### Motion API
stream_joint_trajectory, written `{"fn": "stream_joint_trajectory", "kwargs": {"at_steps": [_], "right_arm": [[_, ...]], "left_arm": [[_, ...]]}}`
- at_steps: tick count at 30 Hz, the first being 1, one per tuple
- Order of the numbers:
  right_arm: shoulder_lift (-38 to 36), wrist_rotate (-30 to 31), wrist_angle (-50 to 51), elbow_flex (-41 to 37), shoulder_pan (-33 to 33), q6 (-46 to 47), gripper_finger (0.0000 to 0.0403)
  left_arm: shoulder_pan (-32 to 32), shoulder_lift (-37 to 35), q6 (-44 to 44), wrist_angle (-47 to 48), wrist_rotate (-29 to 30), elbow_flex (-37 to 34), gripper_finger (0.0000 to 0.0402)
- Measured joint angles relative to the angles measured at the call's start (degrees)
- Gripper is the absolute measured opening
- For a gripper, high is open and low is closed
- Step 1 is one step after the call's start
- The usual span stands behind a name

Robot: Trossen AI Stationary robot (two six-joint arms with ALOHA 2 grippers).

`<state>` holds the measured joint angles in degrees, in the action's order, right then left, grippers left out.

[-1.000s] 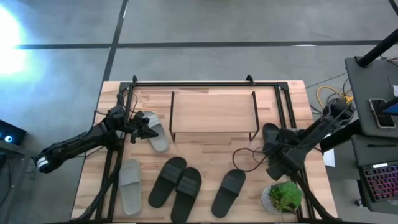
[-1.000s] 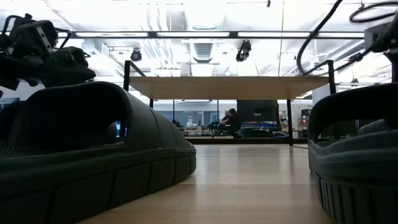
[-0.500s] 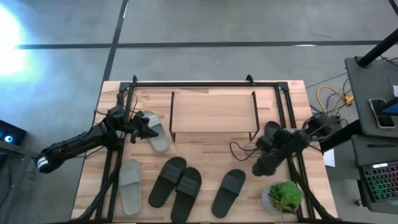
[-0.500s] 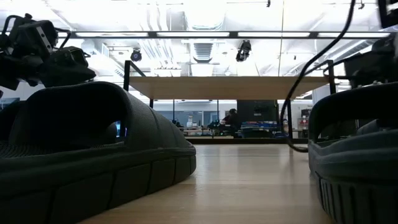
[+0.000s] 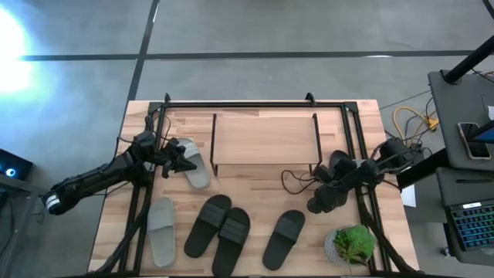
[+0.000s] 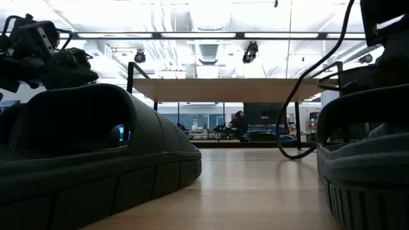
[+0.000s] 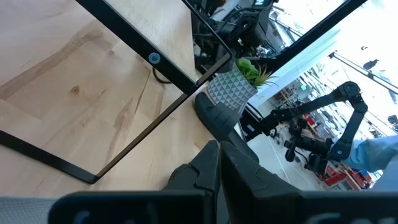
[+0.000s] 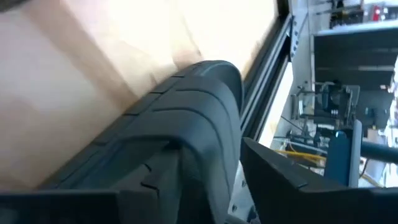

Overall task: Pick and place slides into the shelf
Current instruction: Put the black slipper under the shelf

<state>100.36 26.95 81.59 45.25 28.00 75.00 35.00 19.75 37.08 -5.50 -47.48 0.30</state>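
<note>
My right gripper [image 5: 330, 191] is closing on a black slide [image 5: 324, 199] just right of the shelf [image 5: 264, 137], a light wood board on thin black legs. In the right wrist view the slide's ribbed sole [image 8: 186, 118] fills the space between the fingers. My left gripper [image 5: 184, 162] is shut on nothing above a light grey slide [image 5: 196, 171] left of the shelf. It also shows high at the left of the low view [image 6: 38, 54]. A second grey slide [image 5: 160, 232] and three black slides [image 5: 207, 225] [image 5: 231, 241] [image 5: 284, 238] lie flat near the near edge. My right gripper has the black slide between its two fingers [image 8: 280, 180], which lie on either side of the sole's edge [image 8: 205, 93], across the slide. Whether the slide is clear of the table I cannot tell. My left gripper comes level from the table's left at the grey slide's strap end [image 5: 185, 151]. The gripper does not touch the slide, and a grey band [image 7: 37, 211] shows below its fingers.
A potted plant [image 5: 353, 243] stands at the near right corner. Black frame rails [image 5: 355, 139] run beside the shelf on both sides. A loose black cable [image 5: 297, 181] loops on the table below the shelf. Bare wood lies between the shelf and the row of slides.
My right gripper has moved down and a little toward the far edge, closing on the black slide. The slide's near end has swung leftward. The cable loop has been drawn left with it.
</note>
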Motion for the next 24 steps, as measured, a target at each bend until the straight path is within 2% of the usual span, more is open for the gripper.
{"fn": "stream_joint_trajectory", "kwargs": {"at_steps": [8,16,24], "right_arm": [[-0.1,-0.3,-0.5,-1.1,-0.7,2.1,0.0088],[-0.1,-0.1,-4.9,-1.7,-0.7,-0.8,0.0016],[-0.5,-0.2,-5.5,-1.9,-0.7,1.2,0.0010]], "left_arm": [[0.0,0.0,0.0,0.0,0.0,0.0,0.0000],[0.0,0.1,0.0,0.0,0.0,0.0,0.0000],[0.0,0.1,0.0,0.0,0.0,0.0,0.0000]]}}
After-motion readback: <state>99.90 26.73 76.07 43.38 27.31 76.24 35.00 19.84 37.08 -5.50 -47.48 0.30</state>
